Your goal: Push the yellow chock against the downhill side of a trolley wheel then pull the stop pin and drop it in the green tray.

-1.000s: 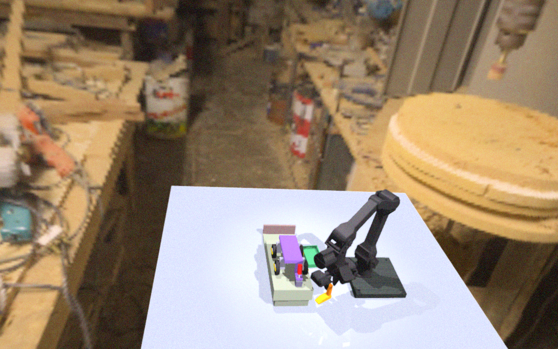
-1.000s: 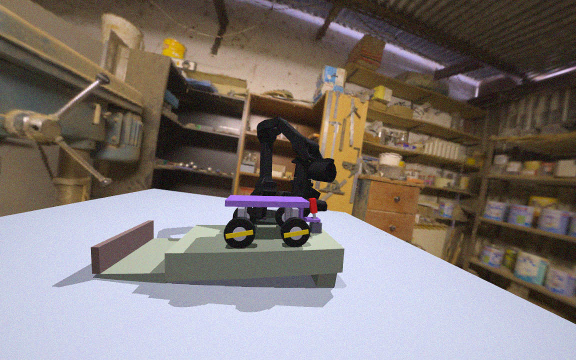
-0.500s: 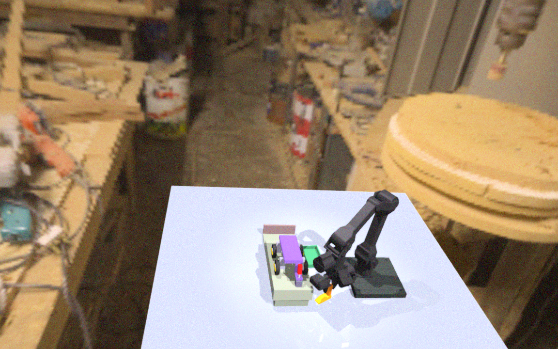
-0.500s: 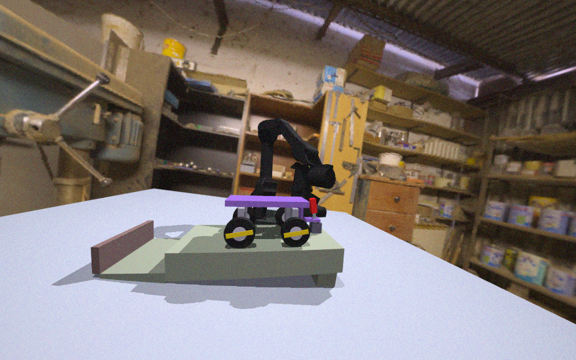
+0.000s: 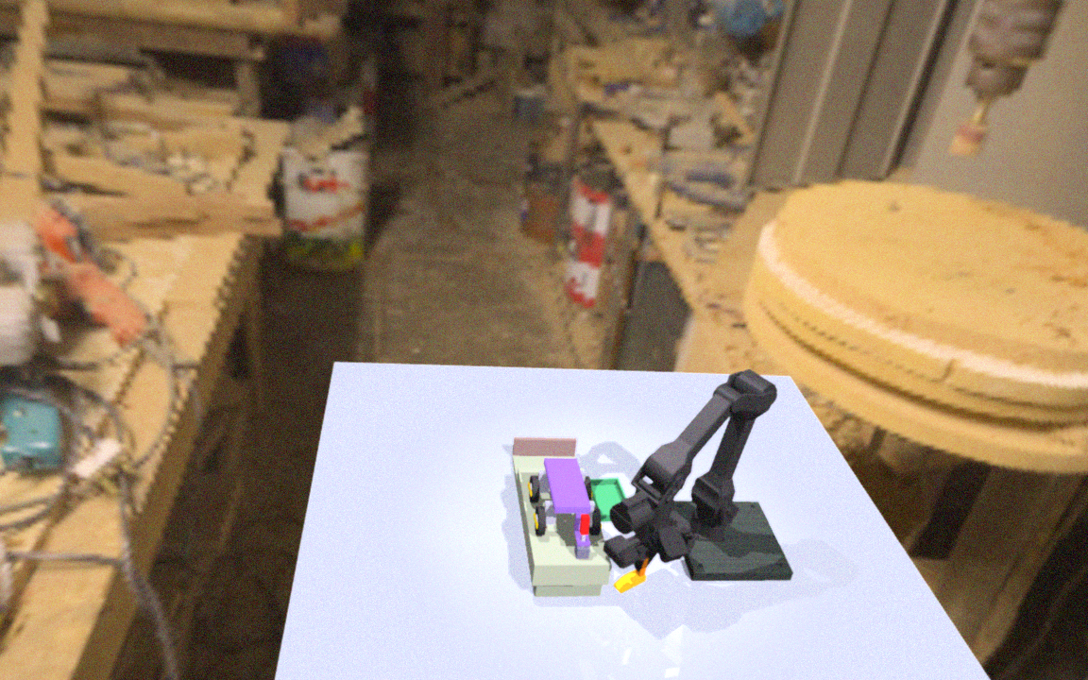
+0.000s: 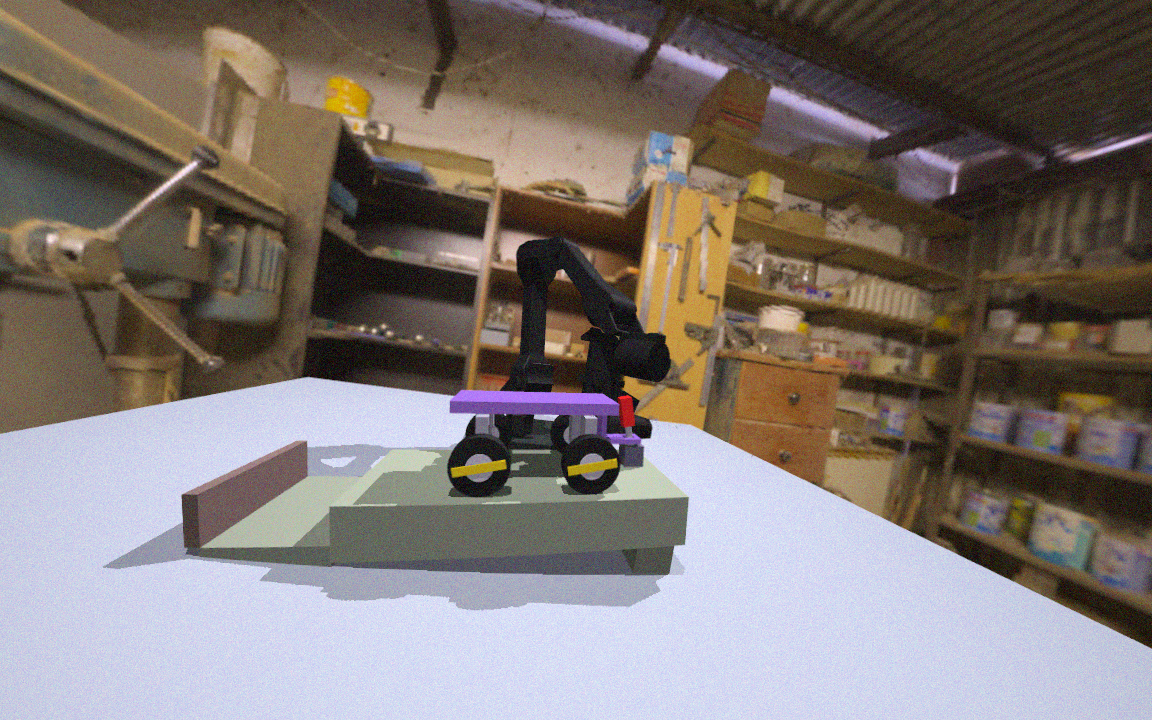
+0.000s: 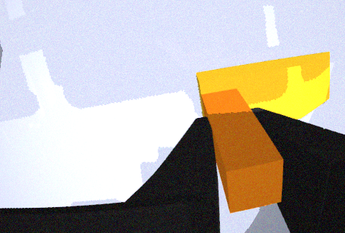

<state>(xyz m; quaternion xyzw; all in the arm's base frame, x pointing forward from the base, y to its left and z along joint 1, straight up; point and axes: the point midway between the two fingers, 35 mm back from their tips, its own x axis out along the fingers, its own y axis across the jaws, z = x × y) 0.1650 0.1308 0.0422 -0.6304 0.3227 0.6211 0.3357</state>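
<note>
Trolley (image 5: 567, 485) (image 6: 531, 402) sits beside the fingers, pin in. Gripper (image 5: 643, 558) (image 6: 643, 426) (image 7: 228, 125) looks nearly closed, pinching the orange handle (image 5: 642, 567) (image 7: 248, 143); yellow chock (image 5: 629, 581) (image 7: 266, 82) just beyond the fingertips. Confirm firm grip, lift straight, keep base level.

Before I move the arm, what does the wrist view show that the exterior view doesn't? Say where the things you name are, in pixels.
Wrist only: the yellow chock (image 5: 630, 580) (image 7: 266, 78), its orange handle between the fingers of the claw (image 5: 643, 561) (image 7: 228, 125) (image 6: 641, 428).
Exterior only: the purple-topped trolley (image 5: 567, 485) (image 6: 531, 402), the ramp (image 5: 556, 574) (image 6: 508, 530) and the red-headed stop pin (image 5: 584, 524) (image 6: 626, 411).
Both: the table top (image 5: 413, 524) (image 6: 204, 626) (image 7: 108, 46) and parts of the claw, mostly hidden in the exterior view.
</note>
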